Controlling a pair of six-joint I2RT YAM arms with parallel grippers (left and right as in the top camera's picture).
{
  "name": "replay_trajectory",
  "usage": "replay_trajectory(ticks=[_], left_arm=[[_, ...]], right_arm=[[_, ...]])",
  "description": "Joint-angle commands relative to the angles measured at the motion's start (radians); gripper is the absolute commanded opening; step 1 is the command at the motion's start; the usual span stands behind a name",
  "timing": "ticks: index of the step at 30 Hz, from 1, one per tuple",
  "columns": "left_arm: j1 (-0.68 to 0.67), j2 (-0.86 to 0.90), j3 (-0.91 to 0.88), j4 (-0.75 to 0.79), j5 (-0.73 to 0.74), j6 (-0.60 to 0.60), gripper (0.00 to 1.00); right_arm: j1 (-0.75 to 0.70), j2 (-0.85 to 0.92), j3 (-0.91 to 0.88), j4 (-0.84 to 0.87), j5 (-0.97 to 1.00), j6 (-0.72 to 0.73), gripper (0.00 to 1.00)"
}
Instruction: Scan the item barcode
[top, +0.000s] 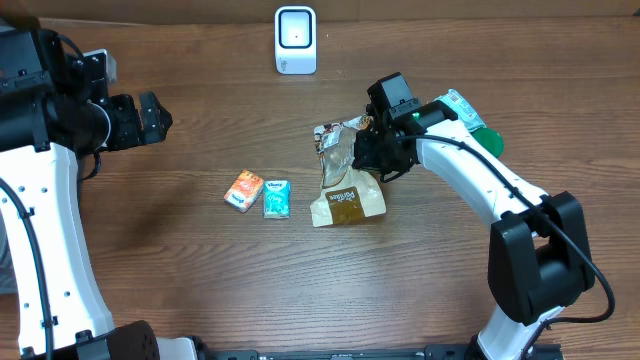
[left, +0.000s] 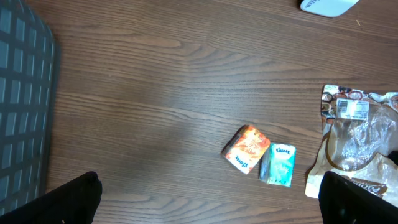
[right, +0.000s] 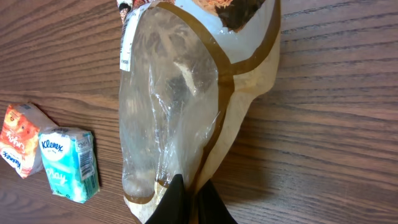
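Overhead, we see the wooden counter (top: 180, 280) carrying everything. Our left arm stands at the far left, and the left gripper (top: 160, 115) hangs above bare wood with its fingers spread wide apart and nothing between them. Our right arm reaches in from the near right, and the right gripper (top: 373, 152) has its fingers pressed together on the clear film of the snack bag (top: 347, 195).

The bag, tan paper with a see-through window, lies near the middle of the counter with its far end crumpled beside the gripper. A white label (left: 355, 109) sits at that far end.

The white scanner (top: 296, 40) stands at the far edge, well apart from the bag. Left of the bag lie a teal Kleenex pack (top: 277, 199) and an orange tissue pack (top: 244, 190), just beside each other.
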Motion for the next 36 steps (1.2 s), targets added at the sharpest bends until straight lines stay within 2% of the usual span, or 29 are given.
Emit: replay_trajectory(ticks=[1, 7, 9, 10, 12, 13, 15, 16, 17, 18, 19, 27, 32, 36], left_arm=[[-0.002, 0.004, 0.004, 0.001, 0.008, 0.022, 1.0], [-0.002, 0.004, 0.004, 0.006, 0.011, 0.02, 1.0], [-0.002, 0.004, 0.004, 0.041, 0.059, -0.023, 0.99], [-0.002, 0.004, 0.004, 0.085, 0.118, -0.087, 0.99], [-0.002, 0.005, 0.004, 0.083, 0.18, -0.116, 1.0], [-0.004, 0.006, 0.001, 0.083, 0.209, -0.116, 0.87], [-0.016, 0.014, -0.011, 0.082, 0.278, -0.144, 0.43], [-0.031, 0.021, -0.024, 0.087, 0.306, -0.193, 0.42], [-0.052, 0.028, -0.041, 0.092, 0.316, -0.241, 0.35], [-0.079, 0.037, -0.063, 0.104, 0.315, -0.278, 0.14], [-0.11, 0.046, -0.088, 0.122, 0.315, -0.294, 0.04], [-0.426, 0.173, -0.283, 0.38, 0.316, -0.318, 0.04], [-0.596, 0.304, -0.304, 0.476, 0.323, -0.418, 0.04], [-0.645, 0.391, -0.304, 0.528, 0.324, -0.502, 0.04]], right_arm=[[0.003, -0.008, -0.003, 0.006, 0.01, 0.012, 0.04], [0.003, -0.008, -0.003, 0.006, 0.01, 0.011, 0.04], [0.003, -0.008, -0.003, 0.011, 0.01, 0.011, 0.04], [0.003, -0.008, -0.003, 0.016, 0.01, 0.011, 0.04], [0.003, -0.008, -0.003, 0.016, 0.01, 0.011, 0.04], [0.003, -0.008, -0.003, 0.016, 0.01, 0.011, 0.04], [0.003, -0.008, -0.003, 0.016, 0.01, 0.011, 0.04], [0.003, -0.008, -0.003, 0.016, 0.01, 0.011, 0.04], [0.003, -0.008, -0.003, 0.017, 0.01, 0.011, 0.04], [0.003, -0.008, -0.003, 0.017, 0.01, 0.011, 0.04], [0.003, -0.008, -0.003, 0.017, 0.01, 0.011, 0.04], [0.003, -0.008, -0.003, 0.013, 0.01, 0.011, 0.04], [0.003, -0.008, -0.003, 0.013, 0.01, 0.011, 0.04], [0.003, -0.008, -0.003, 0.01, 0.01, 0.011, 0.04]])
